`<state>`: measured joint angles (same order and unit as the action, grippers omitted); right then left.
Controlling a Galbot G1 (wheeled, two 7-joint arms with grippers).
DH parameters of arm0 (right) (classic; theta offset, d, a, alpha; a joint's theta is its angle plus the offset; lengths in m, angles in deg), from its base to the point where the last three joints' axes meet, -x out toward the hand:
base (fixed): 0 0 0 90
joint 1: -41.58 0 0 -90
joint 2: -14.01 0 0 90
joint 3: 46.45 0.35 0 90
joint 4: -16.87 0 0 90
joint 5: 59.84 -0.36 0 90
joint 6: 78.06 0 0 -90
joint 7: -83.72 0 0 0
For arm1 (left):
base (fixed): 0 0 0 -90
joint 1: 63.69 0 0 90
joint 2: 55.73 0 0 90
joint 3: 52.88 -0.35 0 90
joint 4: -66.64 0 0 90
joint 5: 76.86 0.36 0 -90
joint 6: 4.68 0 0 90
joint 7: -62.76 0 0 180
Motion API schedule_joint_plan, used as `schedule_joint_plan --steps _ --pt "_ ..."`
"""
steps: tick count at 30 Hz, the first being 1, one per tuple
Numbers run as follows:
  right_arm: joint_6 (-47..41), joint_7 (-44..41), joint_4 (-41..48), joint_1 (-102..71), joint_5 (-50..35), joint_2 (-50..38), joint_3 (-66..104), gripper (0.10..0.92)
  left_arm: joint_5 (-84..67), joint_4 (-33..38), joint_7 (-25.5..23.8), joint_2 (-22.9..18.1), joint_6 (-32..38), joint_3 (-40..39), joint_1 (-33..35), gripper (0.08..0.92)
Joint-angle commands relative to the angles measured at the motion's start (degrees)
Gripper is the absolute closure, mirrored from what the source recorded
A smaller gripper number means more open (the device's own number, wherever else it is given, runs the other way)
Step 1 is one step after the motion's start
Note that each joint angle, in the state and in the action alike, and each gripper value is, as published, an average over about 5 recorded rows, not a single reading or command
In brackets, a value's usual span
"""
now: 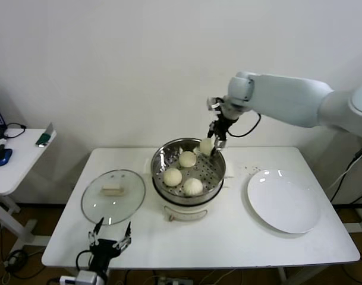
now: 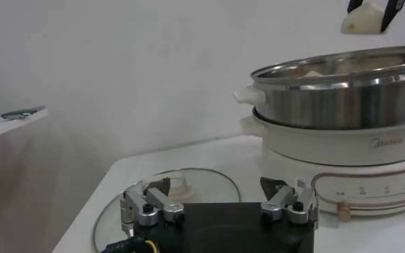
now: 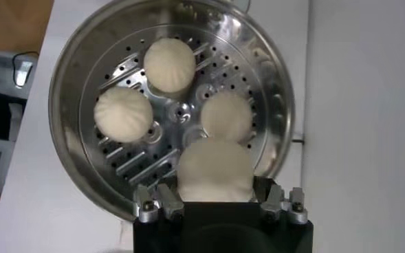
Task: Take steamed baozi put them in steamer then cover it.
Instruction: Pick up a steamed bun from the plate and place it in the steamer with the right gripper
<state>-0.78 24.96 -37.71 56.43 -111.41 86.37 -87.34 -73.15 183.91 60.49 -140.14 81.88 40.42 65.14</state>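
Left gripper (image 1: 110, 234): parked at the near table edge, fingers spread wide, nothing between them, just short of the cover.

Cover (image 1: 113, 196): glass lid lying flat on the table (image 1: 228, 237), beside the steamer on the robot's left, handle up. Not yet placed.

Steamer (image 1: 163, 159): centre of the table; three steamed baozi (image 1: 187, 159) rest on its perforated tray, well spaced.

White plate (image 1: 283, 200): on the robot's right.

Right gripper (image 1: 214, 142): above the steamer's far rim, fingers pinching the fourth bun (image 1: 205, 146) by its sides, held clear of the tray.

Risk: the bun hangs close over the rim; let go from this height, it may strike the edge and roll outside, or land on a neighbour. Soft dough may also cling to a finger.
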Motion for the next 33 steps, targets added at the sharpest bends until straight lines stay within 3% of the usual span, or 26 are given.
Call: schedule_joint_plan --steps 1,14,21,33 --pt "-1.3 1.7 -0.5 -4.1 -0.1 2.8 -2.9 0.313 -0.4 -0.2 0.1 0.1 -0.7 0.1 -0.7 0.177" --pt "-1.5 3.0 1.1 -8.0 2.7 3.0 -2.2 0.309 -0.6 -1.7 0.5 0.2 -0.4 0.4 -1.0 0.177" --pt "-1.6 2.7 1.2 -7.0 3.0 2.8 -1.3 0.214 -0.7 -1.7 0.6 0.2 -0.3 0.5 -0.8 0.177" --pt "3.0 2.7 -1.9 -0.1 1.1 -5.2 2.8 0.203 -0.5 -1.7 0.7 0.4 -0.3 0.5 -1.1 0.177"
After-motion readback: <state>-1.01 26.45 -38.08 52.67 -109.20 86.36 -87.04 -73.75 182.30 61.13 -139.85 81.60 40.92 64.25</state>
